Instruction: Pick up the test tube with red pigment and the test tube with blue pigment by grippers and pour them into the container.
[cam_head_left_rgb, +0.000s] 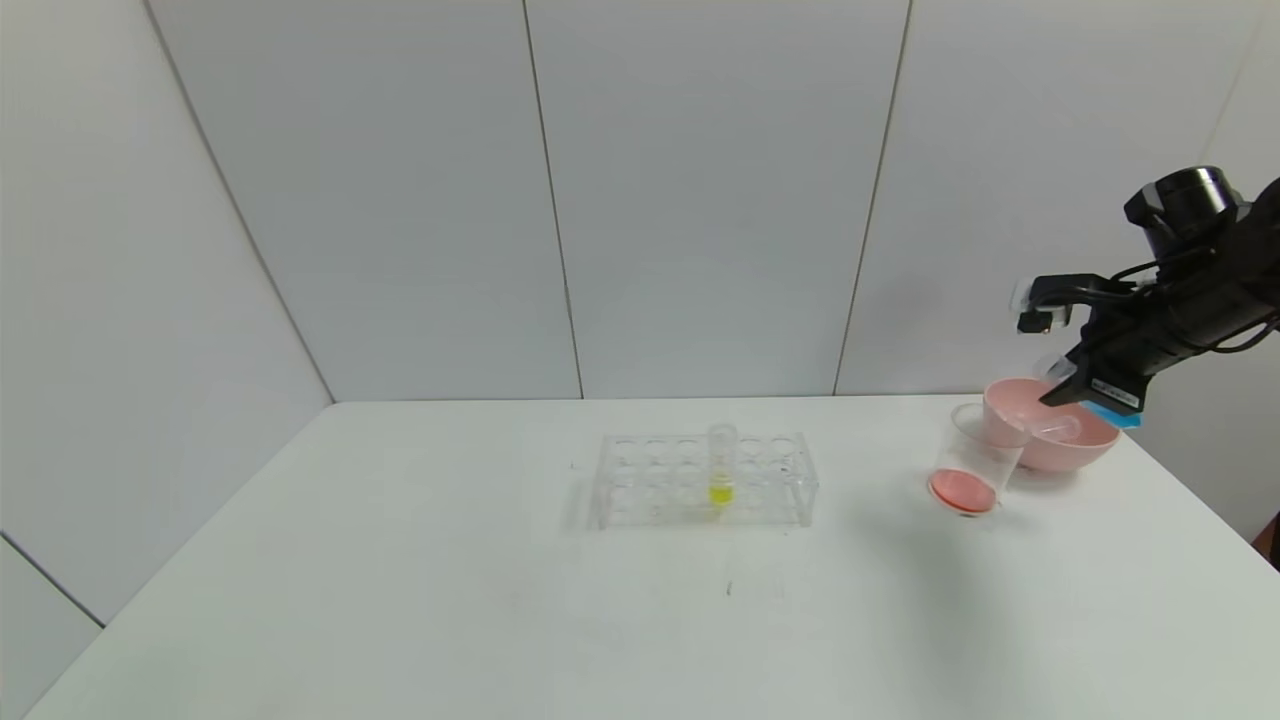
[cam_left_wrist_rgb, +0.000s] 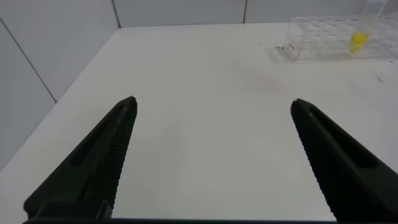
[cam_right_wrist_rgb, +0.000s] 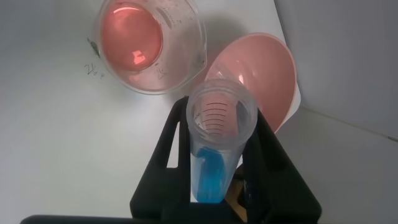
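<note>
Stretching across most of the head view is a white tabletop (cam_head_left_rgb: 400, 600), backed by pale grey wall panels. On it, from biggest to smallest:

A clear multi-hole tube rack (cam_head_left_rgb: 705, 480) sits near the middle of the tabletop, with one tube of yellow liquid (cam_head_left_rgb: 721, 464) standing upright in it.

A pink bowl (cam_head_left_rgb: 1048, 428) rests at the far right side of the tabletop. Just beside it, on the side toward the rack, stands the container (cam_head_left_rgb: 973, 460), a clear tapered cup holding a shallow layer of red-orange liquid. From the head view, cup and bowl seem to touch, though I cannot be sure.

The right gripper (cam_head_left_rgb: 1075, 385), black, reaches in from the right edge and hangs above the pink bowl. Its jaws are pinching the test tube with blue pigment (cam_right_wrist_rgb: 219, 140). In the right wrist view the tube's open mouth faces the camera, blue liquid pooled low inside it, with the container (cam_right_wrist_rgb: 148, 43) and the pink bowl (cam_right_wrist_rgb: 261, 71) below on the tabletop. In the head view the tube is mostly hidden by the gripper; only a sliver of blue shows at its lower edge.

The left gripper (cam_left_wrist_rgb: 211, 162) is held well above a bare part of the tabletop, well apart from the rack, its jaws spread wide and holding nothing.
</note>
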